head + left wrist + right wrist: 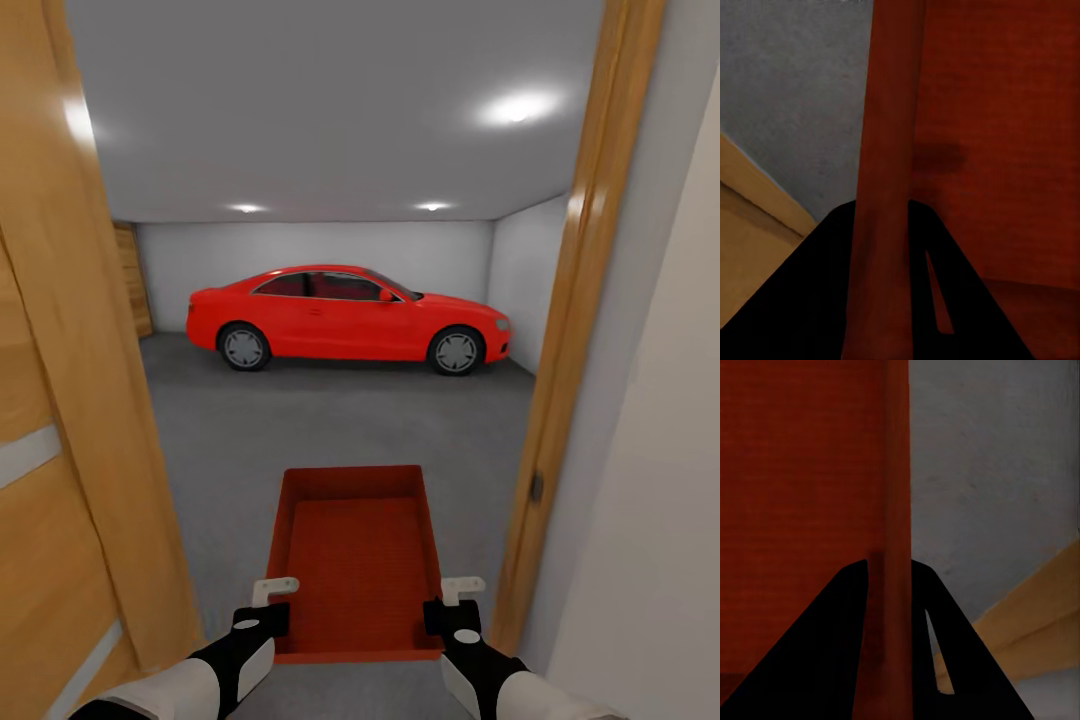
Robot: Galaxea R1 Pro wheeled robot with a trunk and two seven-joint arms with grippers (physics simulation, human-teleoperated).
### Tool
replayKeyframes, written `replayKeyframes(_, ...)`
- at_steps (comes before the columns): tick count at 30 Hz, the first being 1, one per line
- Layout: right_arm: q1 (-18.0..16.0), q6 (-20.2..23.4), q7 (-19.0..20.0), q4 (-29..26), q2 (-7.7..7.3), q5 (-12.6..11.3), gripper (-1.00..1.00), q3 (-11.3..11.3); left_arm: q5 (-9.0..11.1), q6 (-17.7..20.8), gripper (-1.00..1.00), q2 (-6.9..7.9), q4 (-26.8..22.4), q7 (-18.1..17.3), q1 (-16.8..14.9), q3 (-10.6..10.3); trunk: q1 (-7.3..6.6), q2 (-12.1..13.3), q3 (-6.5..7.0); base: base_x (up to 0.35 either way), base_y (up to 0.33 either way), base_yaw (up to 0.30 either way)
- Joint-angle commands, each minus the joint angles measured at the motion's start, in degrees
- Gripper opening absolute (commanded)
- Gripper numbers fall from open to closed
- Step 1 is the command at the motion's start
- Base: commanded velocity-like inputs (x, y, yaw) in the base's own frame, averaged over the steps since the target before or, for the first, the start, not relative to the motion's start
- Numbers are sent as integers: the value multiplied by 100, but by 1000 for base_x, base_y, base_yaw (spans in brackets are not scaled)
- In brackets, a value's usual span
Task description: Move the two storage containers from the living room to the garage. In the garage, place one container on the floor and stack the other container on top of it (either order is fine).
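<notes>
The storage container (358, 560) sits between the left end effector (268, 612) and right end effector (448, 608), above the floor (330, 420). The car (348, 318) stands far ahead by the back wall. The door (60, 400) is left; maybe another door (133, 280) is in the far left corner.

Wooden door frame (575, 330) opening onto grey-walled room: glossy red coupé car (348, 318), ceiling spotlights (515, 108), wooden panel door (134, 280).
</notes>
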Motion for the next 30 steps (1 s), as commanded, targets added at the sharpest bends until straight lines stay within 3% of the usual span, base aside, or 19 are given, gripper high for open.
replayKeyframes(1,-6,7,27,20,2,-56,-100,-265,-22,-119,-100,133,-28,7,-5,250,3,-6,-8,247,225,-255)
replayKeyframes(10,-7,7,27,20,2,-61,-100,-265,-20,-124,-100,133,-28,7,-5,250,3,-6,-8,247,225,-221)
replayKeyframes(30,-4,12,27,20,2,-62,-100,-265,-11,-134,-100,133,-28,7,-5,250,3,-6,-8,24,19,-3)
